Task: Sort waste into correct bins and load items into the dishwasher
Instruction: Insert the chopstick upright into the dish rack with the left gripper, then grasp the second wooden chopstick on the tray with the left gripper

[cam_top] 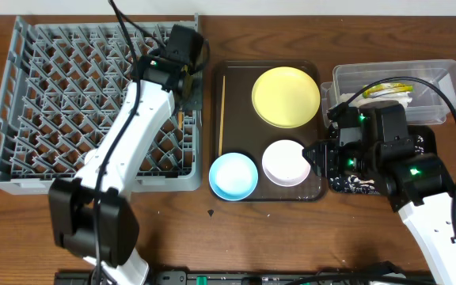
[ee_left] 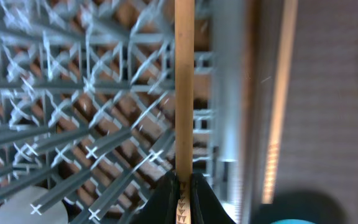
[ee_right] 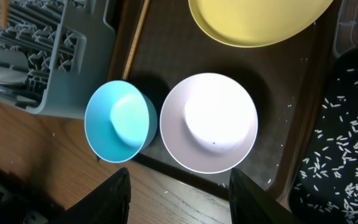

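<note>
Step in hand, as judged: one chopstick [ee_left: 184, 93] is being loaded into the dish rack [cam_top: 70, 95].

- Left gripper [ee_left: 183, 186]: clamped on the chopstick's lower end, with the stick running straight up the middle of the left wrist view. It is held over the lattice at the rack's right edge, centre-top of the overhead frame.
- Second chopstick [cam_top: 222, 111]: lies flat along the left side of the brown tray [cam_top: 240, 119], untouched.
- Right gripper [ee_right: 179, 174]: part open and holding nothing, poised over the near rim of the white bowl [ee_right: 209, 122]. The blue bowl [ee_right: 120, 121] is just beside it at left and the yellow plate [ee_right: 260, 18] is at the top of the frame.
- Black tray [ee_right: 353, 93], right edge of the frame: rice crumbs [ee_right: 328, 162] are scattered in it. The clear tub [cam_top: 450, 79] sits upper right in the overhead view.

How the placement should be done:
- The stick should be kept parallel to a lattice row, not across the pegs.
- It is thin and the cells look open, so it could drop through or roll. It should be lowered until support from ribs or pegs is felt, and only then released.
- The jaws should be opened slowly and pulled straight back along the stick's axis, so it is not flicked.
- Whether the stick touches the rack cannot be told, because the wrist view is blurred.
- The rack's right wall is close and should be cleared on retreat.
</note>
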